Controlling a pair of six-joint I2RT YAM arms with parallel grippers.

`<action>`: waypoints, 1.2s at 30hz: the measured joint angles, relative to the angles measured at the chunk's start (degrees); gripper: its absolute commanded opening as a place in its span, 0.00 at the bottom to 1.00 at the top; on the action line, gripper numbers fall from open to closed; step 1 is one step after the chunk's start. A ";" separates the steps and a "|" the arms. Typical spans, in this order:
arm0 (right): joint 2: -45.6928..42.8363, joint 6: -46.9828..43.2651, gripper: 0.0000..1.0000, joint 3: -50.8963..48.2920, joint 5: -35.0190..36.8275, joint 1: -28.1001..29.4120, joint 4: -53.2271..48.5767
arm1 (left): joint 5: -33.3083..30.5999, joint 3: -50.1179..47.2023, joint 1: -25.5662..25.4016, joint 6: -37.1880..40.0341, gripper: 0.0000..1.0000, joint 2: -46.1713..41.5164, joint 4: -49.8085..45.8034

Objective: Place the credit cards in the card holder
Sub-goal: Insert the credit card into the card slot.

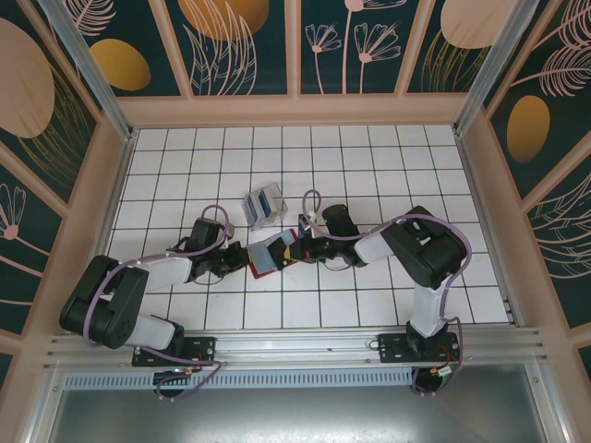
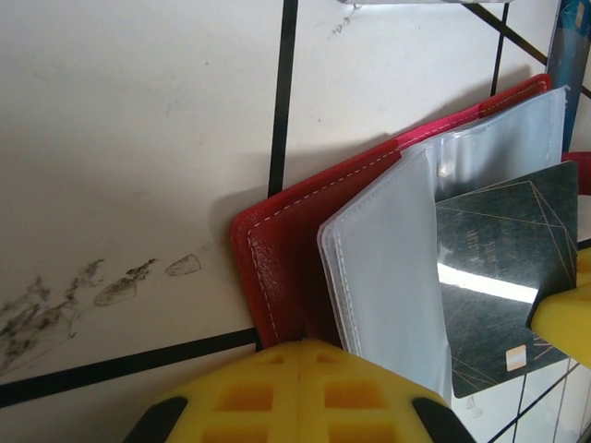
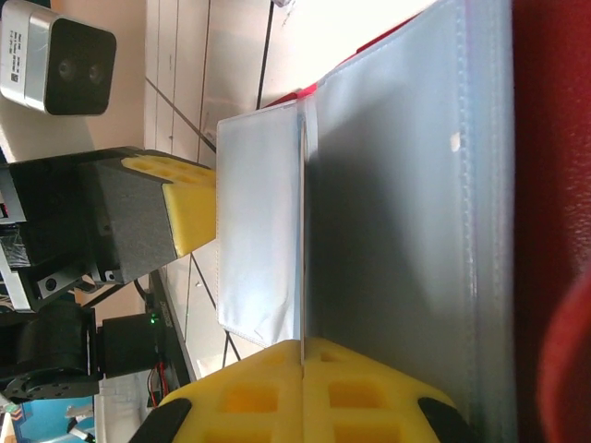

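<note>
Left tool (image 2: 300, 369) is closed on the red cover edge of the card holder (image 2: 277, 245), which lies open near the middle of the surface (image 1: 369, 166), a clear box (image 1: 261, 208) at its 12 o'clock. At 3 o'clock, right tool (image 3: 303, 369) pinches a dark teal credit card (image 2: 503, 277) over the clear pockets (image 2: 388, 277). Judgement: card light, stiff, slick, so grip one end; pockets floppy, so cover needs pinning.
</note>
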 measured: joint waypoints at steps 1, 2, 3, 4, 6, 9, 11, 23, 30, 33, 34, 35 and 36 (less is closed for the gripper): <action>0.20 0.00 0.00 0.00 -0.28 -0.04 0.37 | -0.13 0.13 -0.04 0.13 0.02 0.00 -0.24; 0.42 0.00 0.00 0.02 -0.50 -0.09 0.90 | -0.24 0.22 -0.04 0.28 0.01 0.02 -0.42; 0.72 -0.02 0.00 0.09 -0.76 -0.13 1.38 | -0.35 0.39 -0.04 0.37 0.01 0.11 -0.68; 0.96 -0.04 0.00 0.15 -0.85 -0.15 1.77 | -0.42 0.61 -0.04 0.55 0.01 0.24 -0.94; 1.73 -0.20 0.00 0.52 -1.42 -0.31 2.43 | -0.42 1.11 -0.04 0.79 0.00 0.50 -1.64; 2.45 -1.42 0.00 1.20 -2.36 -0.59 2.71 | -0.68 1.55 -0.07 0.96 0.00 0.52 -2.51; 2.89 -3.17 0.00 2.16 -3.76 -0.63 1.60 | -1.57 2.01 -0.31 1.20 0.00 0.66 -2.91; 6.45 -9.97 0.00 7.19 -9.42 -3.04 -3.52 | -2.82 4.24 -0.35 2.25 0.00 2.78 -4.07; 7.72 -5.05 0.00 7.76 -9.14 -2.73 -0.61 | -2.67 4.24 -0.35 2.27 0.00 3.02 -3.91; 9.18 -1.40 0.00 7.78 -8.72 -2.12 2.69 | -2.12 4.31 -0.28 2.27 0.00 3.26 -3.85; 9.46 0.11 0.00 7.76 -8.39 -1.81 4.07 | -2.05 4.28 -0.24 2.27 0.00 3.26 -3.67; 9.55 1.55 0.00 7.69 -7.85 -1.44 5.40 | -2.10 4.17 -0.24 2.27 0.00 3.32 -3.21; 9.57 2.62 0.00 7.58 -7.26 -1.07 6.43 | -2.12 4.13 -0.24 2.27 0.00 3.41 -2.91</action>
